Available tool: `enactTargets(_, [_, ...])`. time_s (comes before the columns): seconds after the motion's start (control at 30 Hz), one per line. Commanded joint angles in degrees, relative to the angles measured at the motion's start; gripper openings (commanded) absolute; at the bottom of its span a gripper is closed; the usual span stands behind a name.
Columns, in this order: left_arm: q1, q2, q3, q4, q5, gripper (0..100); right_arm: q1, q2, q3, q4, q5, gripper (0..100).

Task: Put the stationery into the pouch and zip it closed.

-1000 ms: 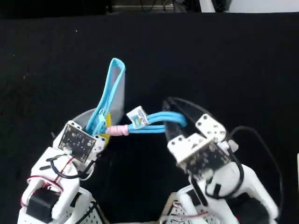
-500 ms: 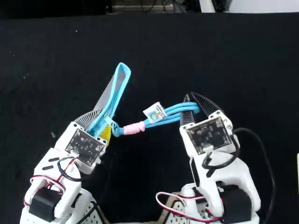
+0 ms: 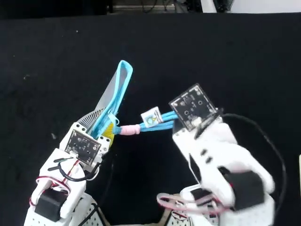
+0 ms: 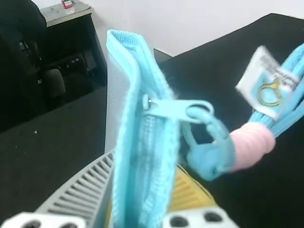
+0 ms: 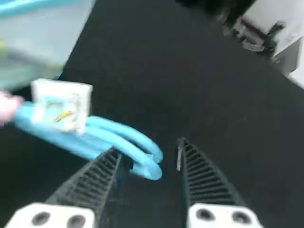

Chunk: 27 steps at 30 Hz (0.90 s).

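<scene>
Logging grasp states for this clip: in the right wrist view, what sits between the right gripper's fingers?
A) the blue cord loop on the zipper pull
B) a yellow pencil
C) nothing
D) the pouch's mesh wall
A: the blue cord loop lies between the parted fingers of the right gripper, with its white tag farther out toward the pouch.

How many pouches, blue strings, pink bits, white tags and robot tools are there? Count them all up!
pouch: 1
blue string: 1
pink bit: 1
white tag: 1
robot tools: 2, the left tool and the right tool
Total: 6
</scene>
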Motion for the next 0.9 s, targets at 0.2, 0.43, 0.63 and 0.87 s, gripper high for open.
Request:
enactTargets(0.2, [0.1,0.4,4.4,0.3,1.1,3,-20.0,5.8,-11.7,13.6,-0.4,15.5])
enactTargets(0.43, [0.1,0.4,4.5,0.4,1.1,3,-31.1,5.4,-11.4,11.9,-5.1,15.5])
enactTargets(0.63, [0.1,0.4,4.5,0.4,1.1,3,-31.3,5.4,-11.6,5.4,-13.3,15.2])
enactTargets(0.87, [0.0,0.4,4.6,0.4,1.1,3,-31.4,1.3,-14.5,6.1,-19.8,15.2])
